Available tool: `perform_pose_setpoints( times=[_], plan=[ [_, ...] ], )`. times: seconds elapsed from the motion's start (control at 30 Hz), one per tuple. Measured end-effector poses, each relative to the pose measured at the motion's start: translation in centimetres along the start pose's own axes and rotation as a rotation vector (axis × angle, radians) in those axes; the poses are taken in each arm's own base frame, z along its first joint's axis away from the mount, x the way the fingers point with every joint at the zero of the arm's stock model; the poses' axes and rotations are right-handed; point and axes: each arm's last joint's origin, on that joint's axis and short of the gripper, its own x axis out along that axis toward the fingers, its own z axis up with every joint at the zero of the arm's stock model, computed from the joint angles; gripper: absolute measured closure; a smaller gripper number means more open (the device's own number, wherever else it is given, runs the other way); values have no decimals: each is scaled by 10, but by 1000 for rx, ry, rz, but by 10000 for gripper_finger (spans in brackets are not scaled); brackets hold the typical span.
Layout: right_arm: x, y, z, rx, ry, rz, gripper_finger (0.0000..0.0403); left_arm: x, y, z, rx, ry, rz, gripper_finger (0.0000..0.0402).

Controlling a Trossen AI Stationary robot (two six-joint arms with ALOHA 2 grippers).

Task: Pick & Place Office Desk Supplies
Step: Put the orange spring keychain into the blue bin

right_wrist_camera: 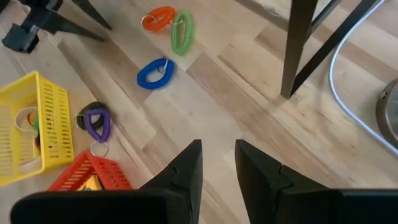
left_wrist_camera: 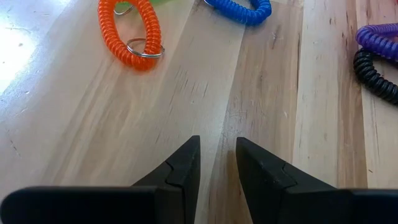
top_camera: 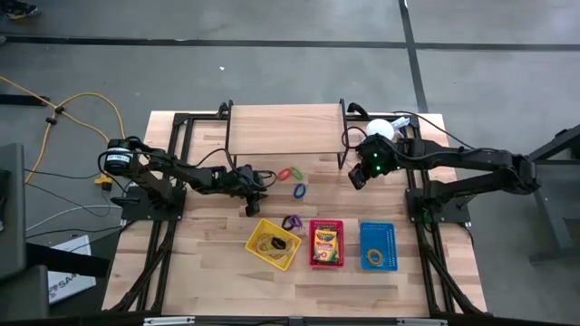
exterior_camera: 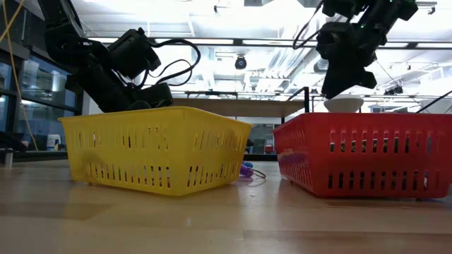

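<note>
On the wooden tabletop [top_camera: 208, 272] three small baskets were set in a row near the front edge: a yellow basket [top_camera: 273, 244], a red basket [top_camera: 326, 243] and a blue basket [top_camera: 378, 246]. They appeared to be placed there as sorting bins. Rubber-band loops were seen in the yellow one, a crayon box [top_camera: 325, 243] was lying in the red one, and a tan loop [top_camera: 373, 258] was in the blue one.

Some supplies were not yet sorted. An orange coil [left_wrist_camera: 129, 31], a green coil [right_wrist_camera: 182, 31] and a blue coil [right_wrist_camera: 153, 73] were left together on the bare wood between the two arms, and a purple coil [right_wrist_camera: 97, 123] with a black coil [left_wrist_camera: 375, 70] touching it was lying just beside the yellow basket.

The left hand [left_wrist_camera: 216, 163] was held low over the tabletop, near the orange coil, and its fingers were kept narrow with nothing between them. It was probably aimed there because these coils were the nearest loose things. The right hand [right_wrist_camera: 217, 163] was held higher, beside the raised wooden shelf [top_camera: 285, 129], also narrow and empty, probably waiting so that the left arm had room.
</note>
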Motion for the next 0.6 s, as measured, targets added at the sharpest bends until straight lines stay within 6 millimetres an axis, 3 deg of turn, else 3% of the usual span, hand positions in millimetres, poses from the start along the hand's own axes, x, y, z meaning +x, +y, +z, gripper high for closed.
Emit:
perform_pose_setpoints(
  times=[0.6],
  plan=[
    [0,0,2,3,-14,8,320,0,-1,0,32,3,-23,303]
  ],
)
